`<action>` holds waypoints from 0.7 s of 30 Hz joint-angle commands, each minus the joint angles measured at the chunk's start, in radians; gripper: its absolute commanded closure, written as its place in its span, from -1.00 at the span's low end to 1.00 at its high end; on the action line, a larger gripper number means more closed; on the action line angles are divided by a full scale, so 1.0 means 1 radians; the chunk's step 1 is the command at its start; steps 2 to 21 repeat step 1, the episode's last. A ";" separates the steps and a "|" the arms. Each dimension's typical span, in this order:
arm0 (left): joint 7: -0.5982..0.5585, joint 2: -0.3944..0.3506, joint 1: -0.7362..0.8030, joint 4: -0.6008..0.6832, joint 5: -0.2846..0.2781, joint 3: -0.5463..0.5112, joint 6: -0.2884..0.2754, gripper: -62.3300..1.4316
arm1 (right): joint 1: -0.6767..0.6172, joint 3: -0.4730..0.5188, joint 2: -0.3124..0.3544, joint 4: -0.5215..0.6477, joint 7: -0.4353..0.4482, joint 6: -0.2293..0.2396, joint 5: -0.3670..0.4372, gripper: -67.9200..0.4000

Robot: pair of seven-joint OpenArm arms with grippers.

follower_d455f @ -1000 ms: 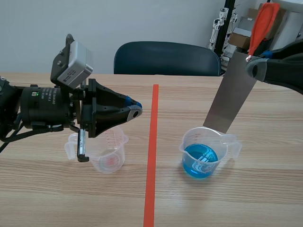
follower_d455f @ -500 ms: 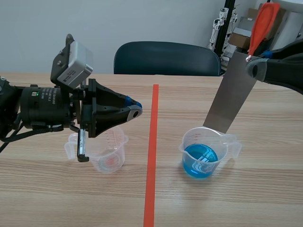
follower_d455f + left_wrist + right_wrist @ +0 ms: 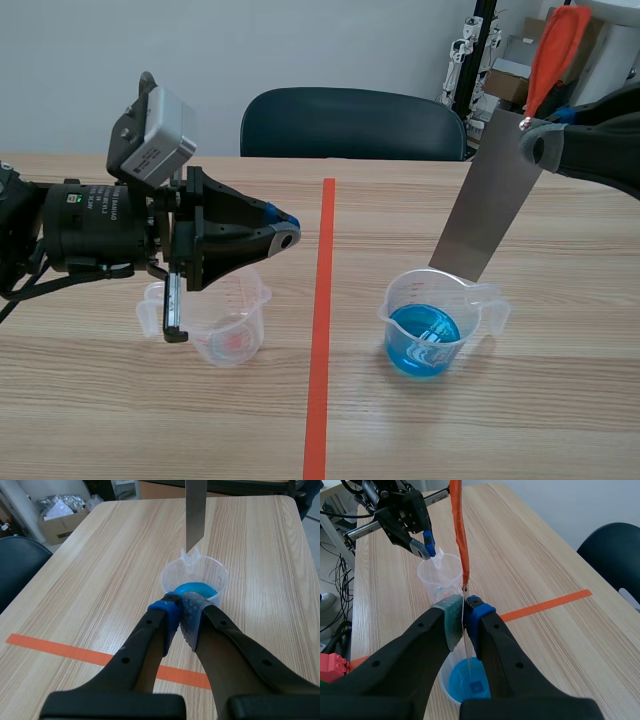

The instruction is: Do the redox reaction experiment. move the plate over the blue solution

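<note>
Setting: a pale wooden table (image 3: 100, 420) is shown, split by an orange-red tape line (image 3: 320, 340), with a dark blue chair (image 3: 350, 122) set behind it at 12 o'clock
Change: nothing is seen to have shifted over the last second; the metal plate (image 3: 495, 190) and both arms are found exactly where they were
Meaning: the carry is judged to be finished or paused, with only a small settling over the liquid possibly left
Plate position: it is hung tilted, its lower edge at 12 o'clock of the measuring cup of blue solution (image 3: 430, 330), level with the far rim by the handle; no dipping into the liquid can be made out
Plate look: a thin, flat, dull grey strip, long and narrow, seen edge-on from the right wrist; an orange ribbon (image 3: 555, 50) is tied at its top
Right gripper (image 3: 463, 614): clamped on the plate's upper end
Left gripper (image 3: 181, 611): pinched together with nothing between the pads, held above an empty measuring cup (image 3: 228, 325) at 9 o'clock of the tape line
</note>
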 commanded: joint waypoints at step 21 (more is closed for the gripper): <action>-0.014 0.005 -0.006 0.013 -0.014 0.003 0.002 0.86 | 0.018 0.020 0.013 0.007 0.019 0.008 0.020 0.97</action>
